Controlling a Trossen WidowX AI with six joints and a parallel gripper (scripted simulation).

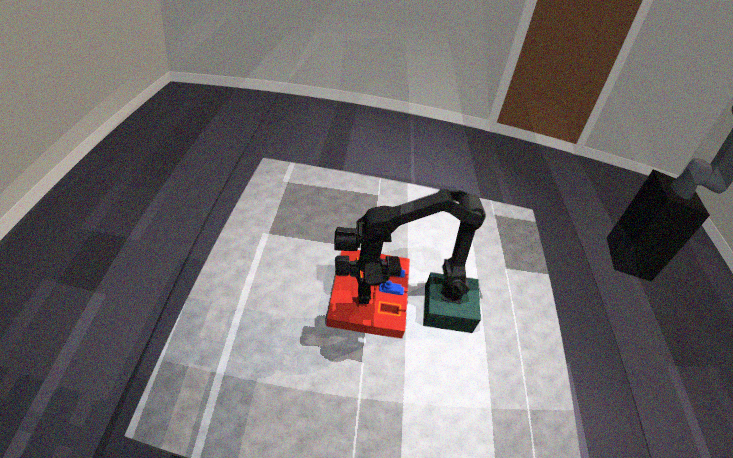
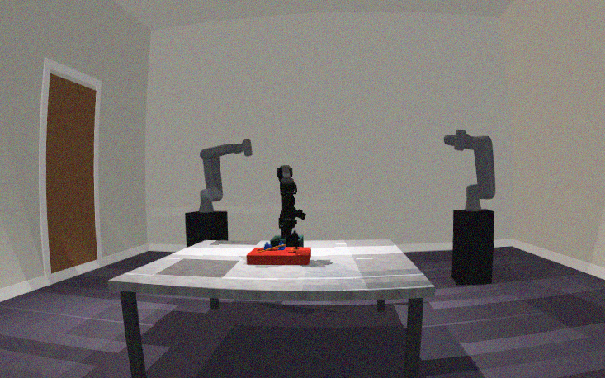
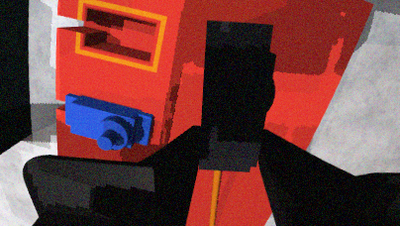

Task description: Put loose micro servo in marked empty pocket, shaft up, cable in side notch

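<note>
My gripper (image 3: 229,135) is shut on the loose black micro servo (image 3: 238,84) over the red deck (image 1: 348,317) (image 2: 271,259) (image 3: 294,106). An orange cable (image 3: 215,195) runs from the servo's near end between the fingers. The servo is too dark to make out its shaft, and its height over the deck is hard to judge. The empty pocket has an orange outline (image 3: 160,45) (image 1: 388,314); in the wrist view it is at the upper left of the servo, its side notch opening at the deck's left edge. The fingers largely hide the servo in the top view.
A blue servo (image 1: 391,288) (image 3: 91,116) sits in the deck beside the empty pocket, and another blue servo (image 1: 402,273) shows partly behind the gripper. The arm's dark green base block (image 1: 442,314) stands close to the deck on the table (image 1: 277,410). Grey arms stand on black pedestals beyond the table.
</note>
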